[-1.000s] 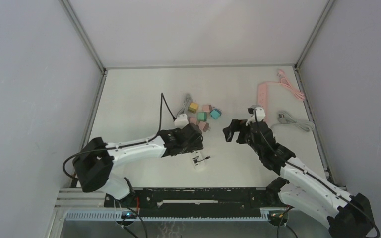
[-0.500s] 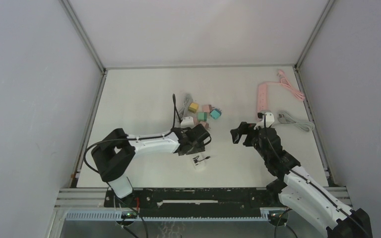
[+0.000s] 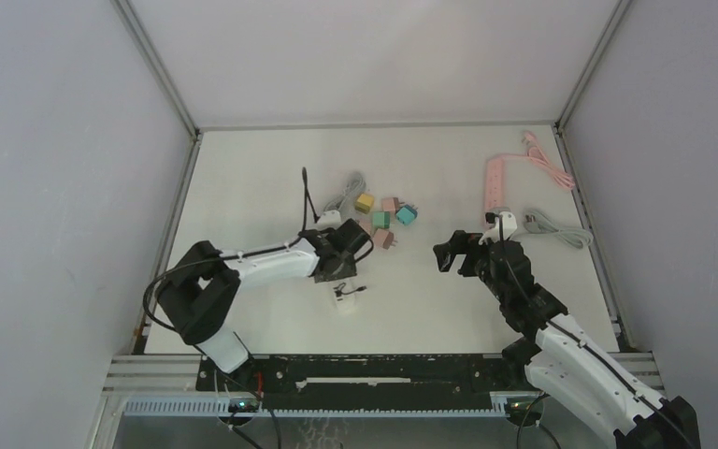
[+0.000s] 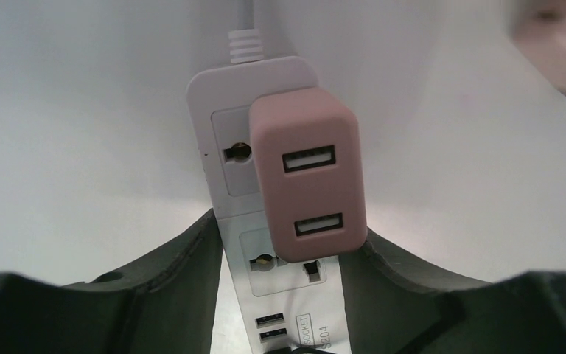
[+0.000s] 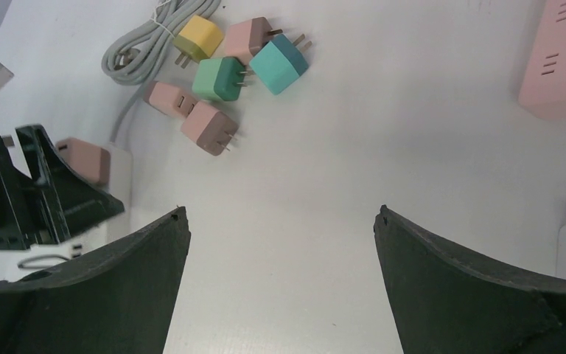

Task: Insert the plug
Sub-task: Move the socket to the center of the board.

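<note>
The dusty-pink plug (image 4: 309,181), a charger with two USB ports facing the camera, sits on the face of a white power strip (image 4: 214,92) on the table (image 3: 262,178). It covers most of the socket nearest the strip's cord, but whether its prongs are fully home cannot be told. Only the left wrist view shows this closely: the left hand (image 4: 291,236) straddles the strip, one finger at the strip's edge and the other against the plug's lower corner. Whether it is truly clamping cannot be told. From above, that hand hides the plug, and only the strip's white end peeks out beside it. The right wrist view catches plug and strip from the side at its left edge. The right hand (image 5: 280,212) is spread wide above bare table, grasping nothing. Compared with a second ago, the left hand has moved left, and its fingers have drawn inward. The right arm has barely shifted in the last half second. There are seven chargers: the plug and six loose chargers (image 5: 219,79) in a cluster, one yellow, one green, one teal and three pinkish. There are three strips, two white ones and a pink power strip (image 3: 494,180), and two grey cord bundles (image 3: 557,230).
</note>
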Tool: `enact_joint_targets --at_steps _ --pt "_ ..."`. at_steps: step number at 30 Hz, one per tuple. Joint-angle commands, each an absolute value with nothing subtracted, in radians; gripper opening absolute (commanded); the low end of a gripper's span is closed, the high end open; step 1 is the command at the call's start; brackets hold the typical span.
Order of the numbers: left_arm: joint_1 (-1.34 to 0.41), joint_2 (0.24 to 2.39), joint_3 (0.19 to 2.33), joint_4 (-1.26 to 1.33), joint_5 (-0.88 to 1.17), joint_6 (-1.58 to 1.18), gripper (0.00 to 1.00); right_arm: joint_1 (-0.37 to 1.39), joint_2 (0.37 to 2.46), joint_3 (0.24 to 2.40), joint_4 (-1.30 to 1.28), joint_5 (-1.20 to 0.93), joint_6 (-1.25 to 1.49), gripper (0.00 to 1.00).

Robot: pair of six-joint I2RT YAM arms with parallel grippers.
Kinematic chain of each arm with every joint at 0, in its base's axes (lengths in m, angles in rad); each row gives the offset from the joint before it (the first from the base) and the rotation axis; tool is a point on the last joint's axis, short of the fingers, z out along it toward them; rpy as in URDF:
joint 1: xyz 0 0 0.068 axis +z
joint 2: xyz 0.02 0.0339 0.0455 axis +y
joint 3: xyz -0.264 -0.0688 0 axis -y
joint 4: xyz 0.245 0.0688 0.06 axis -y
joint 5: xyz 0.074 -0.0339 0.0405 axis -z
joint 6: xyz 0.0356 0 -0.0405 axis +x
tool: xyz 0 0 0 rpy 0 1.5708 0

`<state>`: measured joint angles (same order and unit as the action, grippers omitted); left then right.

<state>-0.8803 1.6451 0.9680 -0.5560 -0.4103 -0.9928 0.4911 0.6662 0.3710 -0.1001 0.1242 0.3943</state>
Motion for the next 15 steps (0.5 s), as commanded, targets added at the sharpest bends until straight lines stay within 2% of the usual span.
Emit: enact_joint_targets --at_steps 1,15 --pt "-0.748 1.554 0.916 -0.568 -0.498 -0.822 0.42 0.478 0.647 0.374 -0.063 0.105 0.364 1.0" --pt "-0.308 1.634 1.015 -0.498 -0.451 -0.547 0.44 0.449 0.653 0.378 -0.058 0.08 0.363 0.99"
